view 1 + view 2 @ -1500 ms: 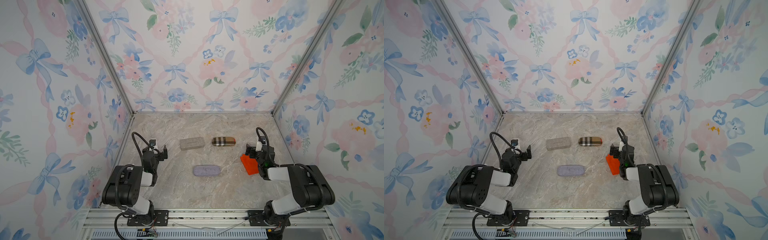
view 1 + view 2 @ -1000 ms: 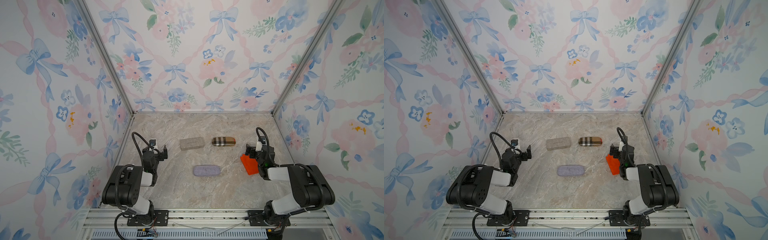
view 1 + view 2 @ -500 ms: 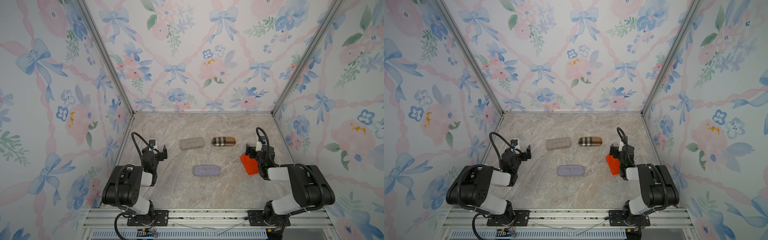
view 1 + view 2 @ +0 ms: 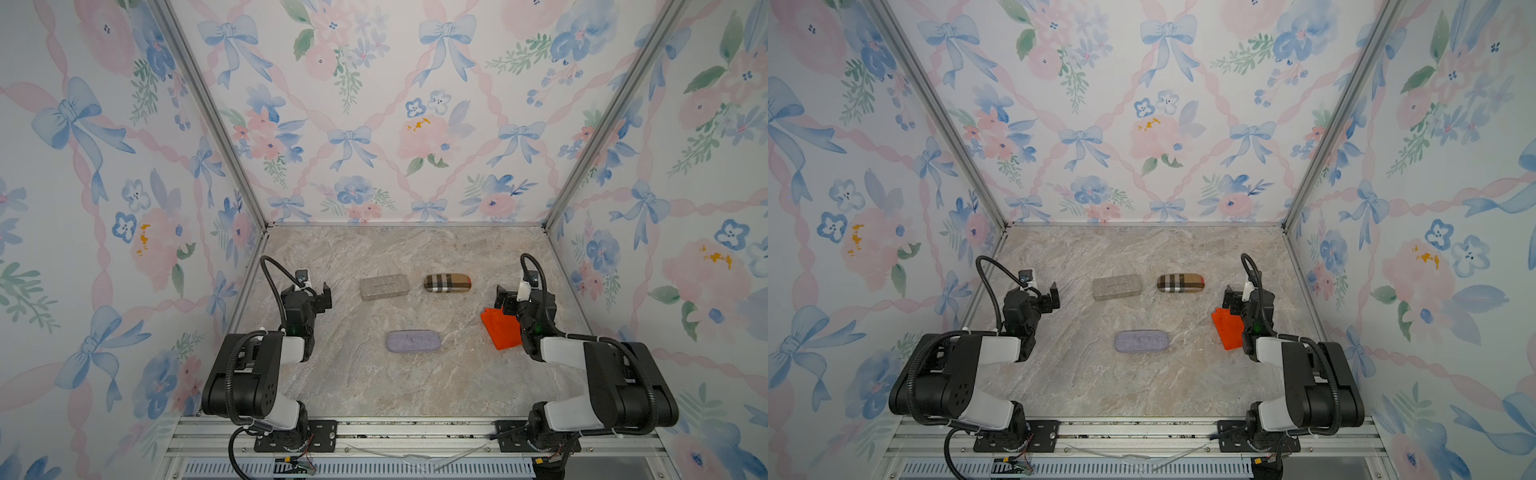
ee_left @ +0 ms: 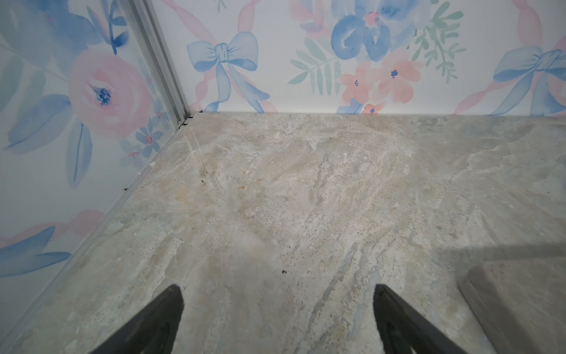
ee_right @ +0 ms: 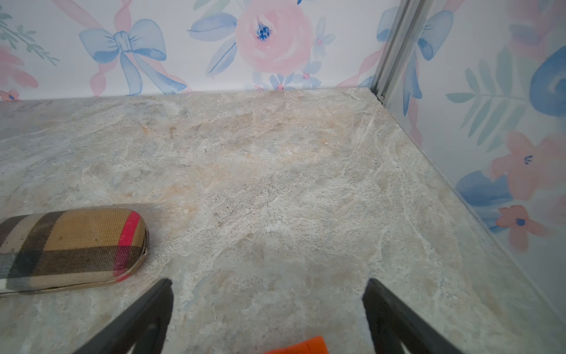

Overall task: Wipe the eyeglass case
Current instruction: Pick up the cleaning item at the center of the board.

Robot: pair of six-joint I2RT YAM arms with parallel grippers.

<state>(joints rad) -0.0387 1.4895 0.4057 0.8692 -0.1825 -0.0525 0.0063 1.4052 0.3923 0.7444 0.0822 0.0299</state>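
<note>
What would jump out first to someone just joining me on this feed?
The bright orange cloth lies on the marble table by the open right gripper, not held. Three eyeglass cases come next: a plaid case and a grey case side by side toward the back, a lilac case alone in the middle.

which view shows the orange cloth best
The top views. Both top views show part of the cloth lying on the table, the rest hidden by the right arm, so its place is clear but not its full shape. The right wrist view catches only a corner of it at the frame's edge. The left wrist view does not show it.
</note>
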